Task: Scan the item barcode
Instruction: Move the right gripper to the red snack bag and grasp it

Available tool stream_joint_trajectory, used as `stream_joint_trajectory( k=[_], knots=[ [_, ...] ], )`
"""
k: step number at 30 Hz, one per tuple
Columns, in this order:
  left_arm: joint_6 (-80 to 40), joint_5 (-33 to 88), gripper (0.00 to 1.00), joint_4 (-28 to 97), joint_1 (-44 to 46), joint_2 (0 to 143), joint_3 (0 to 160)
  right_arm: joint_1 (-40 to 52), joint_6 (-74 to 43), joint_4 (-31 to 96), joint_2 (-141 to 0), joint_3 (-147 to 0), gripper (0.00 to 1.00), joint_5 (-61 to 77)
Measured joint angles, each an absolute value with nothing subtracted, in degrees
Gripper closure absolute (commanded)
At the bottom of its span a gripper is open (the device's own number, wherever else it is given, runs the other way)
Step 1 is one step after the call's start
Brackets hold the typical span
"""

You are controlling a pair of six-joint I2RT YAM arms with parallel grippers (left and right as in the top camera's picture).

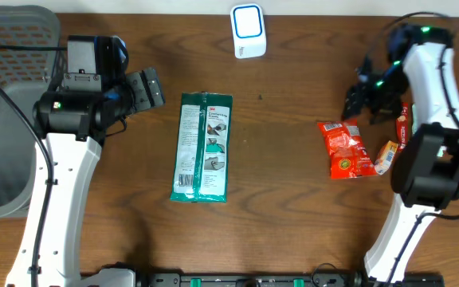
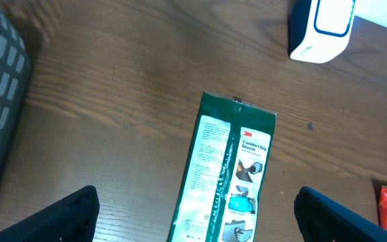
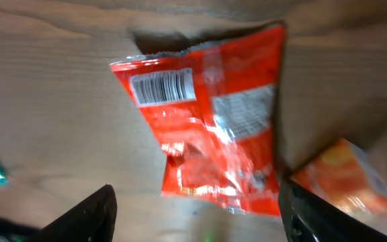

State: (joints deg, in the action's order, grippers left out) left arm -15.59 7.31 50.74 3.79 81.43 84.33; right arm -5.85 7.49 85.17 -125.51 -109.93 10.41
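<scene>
Hovering my open right claw [image 1: 363,99] over the red packet [image 1: 345,150] lying barcode-up well right of the scanner [image 1: 248,30], I am lining up a grip clear of its label, left claw [image 1: 148,88] idling open.

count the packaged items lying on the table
4. A green glove pack at table centre; a red snack bag to its right; a small orange packet beside that bag; a thin red packet partly hidden by the right arm, which may cover more.
</scene>
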Motion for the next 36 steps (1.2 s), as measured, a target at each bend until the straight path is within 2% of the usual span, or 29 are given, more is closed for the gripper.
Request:
stream_joint_trajectory(
  k=[11, 26, 32, 36],
  knots=[
    [-15.59, 7.31, 0.07, 50.74, 3.79, 81.43, 84.33, -0.64, 6.85, 73.76, -125.51, -95.09, 0.29, 5.19],
    [-15.59, 7.31, 0.07, 50.76, 3.79, 81.45, 84.33, 12.43, 4.54, 66.0, -124.75, -94.52, 0.28, 10.44],
    [-15.59, 7.31, 0.07, 50.76, 3.79, 81.43, 84.33, 13.43, 3.57, 65.82, -124.46, -97.21, 0.21, 16.8],
    [-15.59, 7.31, 0.07, 50.72, 3.79, 81.43, 84.33, 12.93, 3.51, 68.4, -120.7, -98.21, 0.21, 17.96]
  ],
)
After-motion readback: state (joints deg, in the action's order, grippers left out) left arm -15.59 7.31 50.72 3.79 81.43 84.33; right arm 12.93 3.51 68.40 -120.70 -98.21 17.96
